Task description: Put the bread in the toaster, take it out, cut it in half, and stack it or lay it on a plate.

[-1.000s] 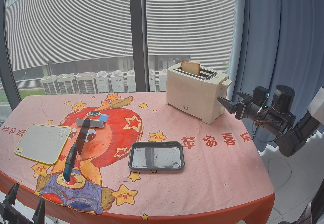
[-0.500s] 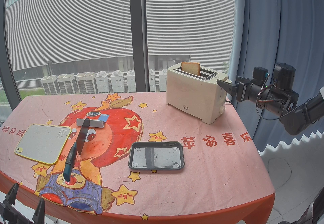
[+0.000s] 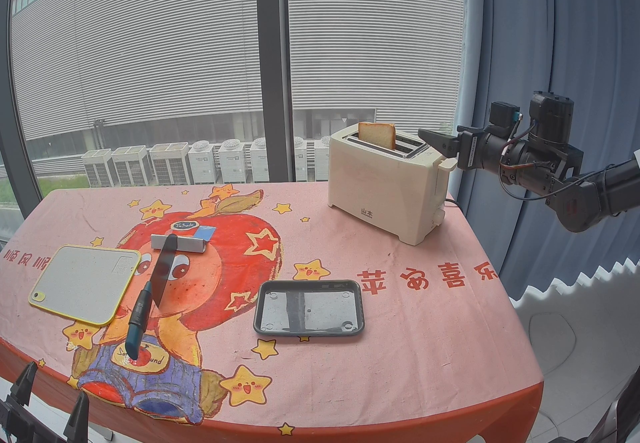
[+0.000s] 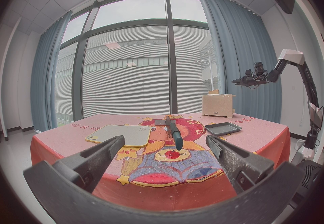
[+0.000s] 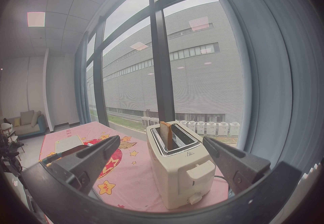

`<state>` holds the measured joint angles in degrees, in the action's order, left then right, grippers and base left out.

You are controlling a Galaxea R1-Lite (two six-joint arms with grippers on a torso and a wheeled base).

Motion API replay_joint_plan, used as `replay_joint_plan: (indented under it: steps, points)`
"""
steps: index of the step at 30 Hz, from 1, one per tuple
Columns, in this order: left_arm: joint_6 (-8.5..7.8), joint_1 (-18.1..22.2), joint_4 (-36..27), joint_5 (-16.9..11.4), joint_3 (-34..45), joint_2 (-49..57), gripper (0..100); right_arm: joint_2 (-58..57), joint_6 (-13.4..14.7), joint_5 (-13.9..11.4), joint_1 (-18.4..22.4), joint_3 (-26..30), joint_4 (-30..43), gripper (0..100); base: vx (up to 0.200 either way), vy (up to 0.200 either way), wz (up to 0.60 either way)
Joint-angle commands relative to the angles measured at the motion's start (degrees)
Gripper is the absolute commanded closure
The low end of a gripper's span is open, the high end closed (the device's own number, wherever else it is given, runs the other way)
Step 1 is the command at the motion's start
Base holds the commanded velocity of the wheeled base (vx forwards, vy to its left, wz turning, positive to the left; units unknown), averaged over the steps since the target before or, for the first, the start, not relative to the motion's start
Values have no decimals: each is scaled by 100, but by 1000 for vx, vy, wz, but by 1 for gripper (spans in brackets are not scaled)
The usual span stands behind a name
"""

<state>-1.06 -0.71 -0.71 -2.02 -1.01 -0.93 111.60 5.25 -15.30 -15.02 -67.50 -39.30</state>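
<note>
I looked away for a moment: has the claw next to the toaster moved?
Yes. The right gripper has risen from beside the lower side of the toaster to just above its lever, level with the toaster's top.

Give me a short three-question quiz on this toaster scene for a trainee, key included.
1. True or false: the bread stands upright in a slot of the toaster.
2. Which thing lies closest to the cutting board? A) the knife B) the tray C) the toaster
3. Fill in: the right gripper, up beside the toaster's lever end, is ____ (open or shut).
Key: 1 true; 2 A; 3 open.
</note>
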Motion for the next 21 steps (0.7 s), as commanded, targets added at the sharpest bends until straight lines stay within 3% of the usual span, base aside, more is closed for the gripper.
replay_joint_plan:
  steps: [1, 21]
  points:
    - [1, 0, 0, 0, 84, 31, 0, 318, 2, 1, -36, -413, 125, 0, 0, 0, 0]
    - [1, 0, 0, 0, 84, 31, 0, 1135, 2, 1, -45, -2127, 1214, 0, 0, 0, 0]
